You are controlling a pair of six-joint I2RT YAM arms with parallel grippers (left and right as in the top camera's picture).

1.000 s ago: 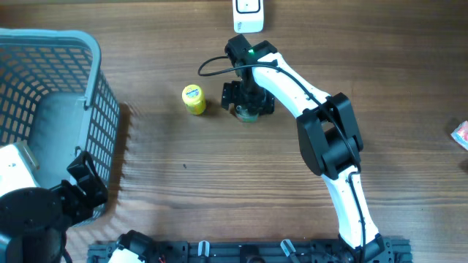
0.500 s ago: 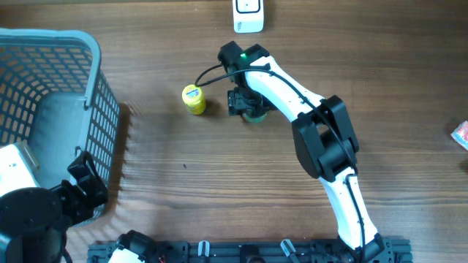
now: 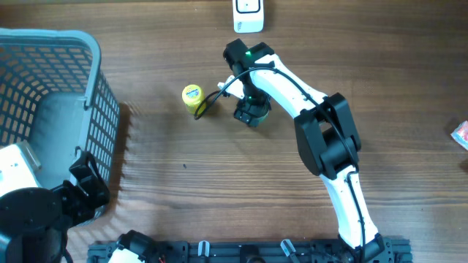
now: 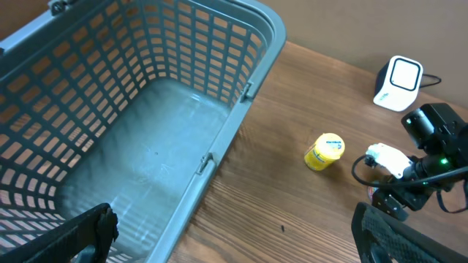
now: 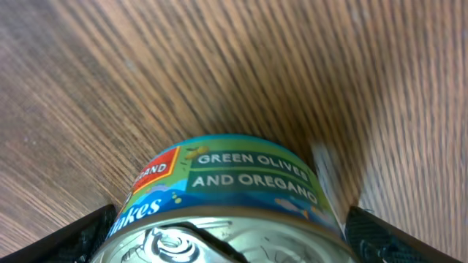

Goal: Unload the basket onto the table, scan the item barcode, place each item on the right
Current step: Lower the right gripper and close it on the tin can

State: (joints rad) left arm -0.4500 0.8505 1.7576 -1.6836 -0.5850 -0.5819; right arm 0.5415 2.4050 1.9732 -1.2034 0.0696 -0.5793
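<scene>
black claw (image 3: 250, 112) now askew over can (image 5: 241, 183)

A brown wood-grain table (image 3: 219, 190) carries everything. A grey-blue mesh basket (image 3: 97, 62) stands on its left side. Near the middle a small yellow container (image 3: 193, 98) lies on the wood, with a tin (image 5: 241, 179) labelled green olives and oregano just to its right. A white scanner (image 3: 248, 16) sits at the far edge, and a pink item (image 3: 461, 134) at the right edge.
</scene>
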